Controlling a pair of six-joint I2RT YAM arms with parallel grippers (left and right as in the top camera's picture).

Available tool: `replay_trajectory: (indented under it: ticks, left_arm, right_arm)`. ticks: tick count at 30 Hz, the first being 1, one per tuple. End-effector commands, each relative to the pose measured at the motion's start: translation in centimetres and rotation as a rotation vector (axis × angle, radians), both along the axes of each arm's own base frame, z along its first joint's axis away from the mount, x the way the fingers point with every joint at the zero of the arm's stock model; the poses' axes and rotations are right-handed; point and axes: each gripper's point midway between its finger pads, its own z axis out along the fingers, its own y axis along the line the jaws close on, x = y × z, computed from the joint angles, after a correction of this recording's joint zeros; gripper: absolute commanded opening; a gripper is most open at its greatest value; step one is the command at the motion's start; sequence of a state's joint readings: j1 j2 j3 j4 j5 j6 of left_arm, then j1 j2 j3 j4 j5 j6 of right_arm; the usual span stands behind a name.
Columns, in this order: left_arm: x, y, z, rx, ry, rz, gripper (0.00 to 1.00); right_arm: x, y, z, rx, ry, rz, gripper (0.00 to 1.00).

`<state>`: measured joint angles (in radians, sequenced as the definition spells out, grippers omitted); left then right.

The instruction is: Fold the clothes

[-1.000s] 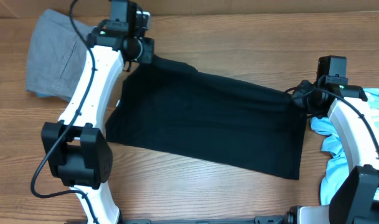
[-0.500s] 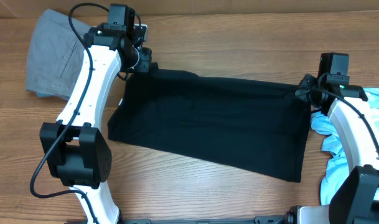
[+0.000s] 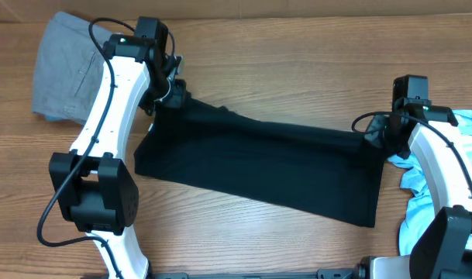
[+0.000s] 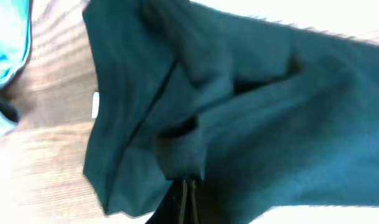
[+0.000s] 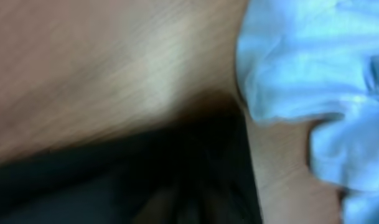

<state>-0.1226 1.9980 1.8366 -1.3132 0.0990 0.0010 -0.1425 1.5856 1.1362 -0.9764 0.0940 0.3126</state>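
**Desk:** Where does the shirt lie, and how will it handle?

**Operator:** The black T-shirt (image 3: 259,167) lies spread across the middle of the table (image 3: 298,46), between my two arms. The grey garment (image 3: 61,66) is at the far left and the light-blue T-shirt (image 3: 462,124) sits bunched at the right edge. I judge the black one light, limp and easily creased. It will sag wherever it is unsupported, so I want hold of its far corners.

**Desk:** And the grips?

**Operator:** My left gripper (image 3: 172,87) is pinched tight on a wad of black cloth at the far left corner. The wrist view shows fabric gathered at the fingertips, with the white neck label (image 4: 95,104) off to one side. The right gripper (image 3: 373,133) is at the far right corner, beside the blue shirt. Its wrist picture is dark and blurred, so I cannot tell whether it grips or has let go.

**Desk:** What has changed?

**Operator:** Half a second ago the far edge ran straight and taut between the grippers. Now it sags, the left corner is bunched, and the right gripper sits slightly inward.
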Motion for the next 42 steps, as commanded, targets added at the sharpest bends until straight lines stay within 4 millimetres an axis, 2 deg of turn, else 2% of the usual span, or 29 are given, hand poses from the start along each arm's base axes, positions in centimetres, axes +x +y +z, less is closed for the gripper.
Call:
replay_trajectory:
  ticks: [1,3,5,7,9,10,11,12,15,18,21,24,25,26,27,29,30,32,38,42]
  left_arm:
    - [-0.7,1.9,0.9,0.026,0.013,-0.008,0.04]
    - [-1.4,2.5,0.8,0.029,0.042,-0.008,0.04]
    - [-2.1,2.9,0.5,0.03,0.073,-0.005,0.04]
    - [-2.9,3.0,0.3,0.025,0.105,0.0,0.04]
    - [-3.4,2.9,0.1,0.017,0.127,-0.002,0.04]
    - [-3.5,2.7,0.1,0.011,0.132,-0.003,0.04]
    - [-3.5,2.6,0.0,0.008,0.133,-0.005,0.04]
    - [-3.5,2.6,0.0,0.008,0.131,-0.006,0.04]
    - [-3.2,2.4,0.0,0.002,0.121,-0.007,0.04]
    - [-3.2,2.1,0.0,-0.013,0.119,-0.009,0.04]
    - [-3.1,2.0,0.0,-0.012,0.114,-0.012,0.04]
    - [-3.1,2.0,0.0,-0.012,0.113,-0.012,0.04]
    - [-3.1,2.0,0.0,-0.012,0.113,-0.012,0.04]
    - [-3.0,2.0,0.0,-0.012,0.112,-0.012,0.04]
    - [-3.0,2.0,0.0,-0.012,0.111,-0.012,0.04]
    - [-2.9,2.0,0.0,-0.012,0.106,-0.012,0.04]
    - [-2.9,2.0,0.0,-0.013,0.105,-0.012,0.04]
    - [-2.9,2.0,0.0,-0.013,0.106,-0.012,0.04]
    - [-3.3,2.3,0.0,-0.011,0.125,-0.003,0.04]
    - [-3.8,2.4,0.1,-0.015,0.146,-0.003,0.04]
  right_arm:
    - [-2.0,0.0,0.1,0.006,0.073,-0.008,0.18]
    - [-3.6,0.3,0.0,0.015,0.137,-0.012,0.15]
    - [-4.9,0.5,-0.1,0.022,0.189,-0.011,0.04]
    - [-6.0,0.6,-0.1,0.03,0.234,-0.021,0.04]
    - [-6.3,0.8,-0.1,0.041,0.244,-0.053,0.04]
    - [-6.1,1.2,-0.1,0.062,0.235,-0.059,0.08]
    - [-5.6,1.5,-0.2,0.084,0.214,-0.054,0.21]
    - [-4.8,2.0,-0.3,0.114,0.181,-0.043,0.26]
    - [-2.1,4.6,-0.8,0.261,0.058,0.032,0.32]
    - [-0.8,6.0,-1.7,0.336,-0.012,0.064,0.49]
    - [-0.9,5.9,-3.7,0.327,-0.024,0.029,0.5]
    - [-1.4,5.1,-4.7,0.285,-0.002,-0.001,0.5]
    - [-1.5,5.0,-4.9,0.277,-0.002,-0.004,0.49]
    - [-1.3,4.9,-4.9,0.275,-0.008,-0.003,0.44]
    - [-1.3,4.9,-4.9,0.276,-0.012,-0.003,0.33]
    - [-1.0,4.9,-4.9,0.277,-0.024,0.0,0.22]
    - [-0.8,4.9,-4.8,0.275,-0.032,0.001,0.19]
    - [-0.2,4.7,-4.7,0.271,-0.058,0.002,0.06]
    - [1.8,2.8,-2.9,0.257,-0.138,-0.036,0.04]
    - [3.2,2.0,0.0,0.253,-0.209,0.029,0.04]
